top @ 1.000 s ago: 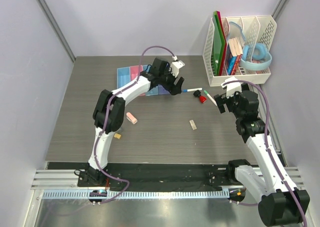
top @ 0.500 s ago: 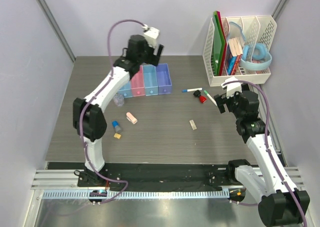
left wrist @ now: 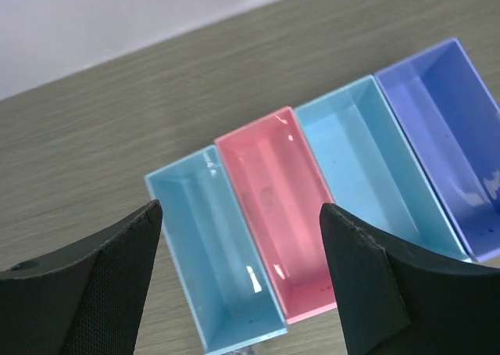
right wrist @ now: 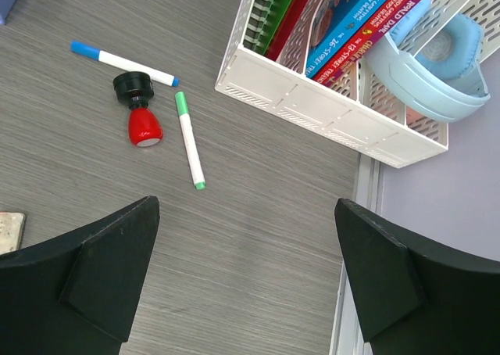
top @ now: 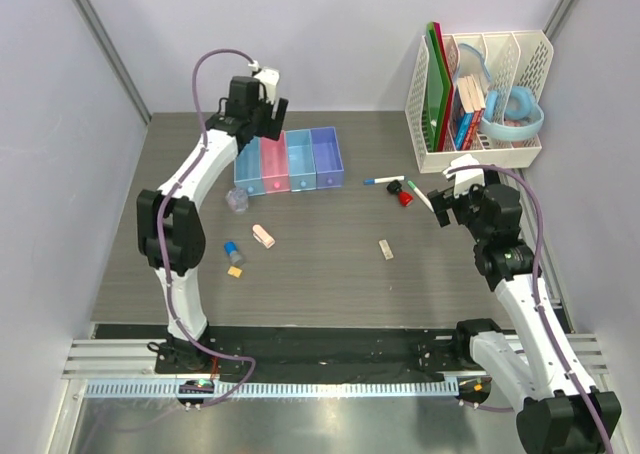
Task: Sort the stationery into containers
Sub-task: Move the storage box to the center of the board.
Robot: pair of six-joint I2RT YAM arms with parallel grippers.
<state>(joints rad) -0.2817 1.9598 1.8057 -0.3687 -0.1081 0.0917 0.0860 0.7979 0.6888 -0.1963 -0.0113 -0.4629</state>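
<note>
The four joined bins [top: 300, 160], light blue, pink, light blue and violet-blue, stand at the back centre-left and look empty in the left wrist view [left wrist: 281, 206]. My left gripper [top: 268, 114] hovers open and empty over their back left end [left wrist: 241, 210]. On the table lie a clear tape roll [top: 238, 201], a pink eraser [top: 263, 236], a blue-capped cylinder [top: 233, 251], a tiny yellow piece [top: 236, 271], a beige eraser [top: 385, 249], a blue-capped pen [top: 383, 181], a red-black piece [top: 401, 194] and a green-capped pen [top: 420, 196]. My right gripper [top: 440, 206] is open and empty, just right of the pens [right wrist: 246, 206].
The tall white perforated file rack [top: 480, 152] stands at the back right with green boards, books and a large light-blue ring [top: 520, 114]. It shows close by in the right wrist view [right wrist: 328, 109]. Walls close the table at left, back and right.
My left arm has swung from the right of the bins to the left and back, and now hangs over their back left end. The right arm has not moved.
</note>
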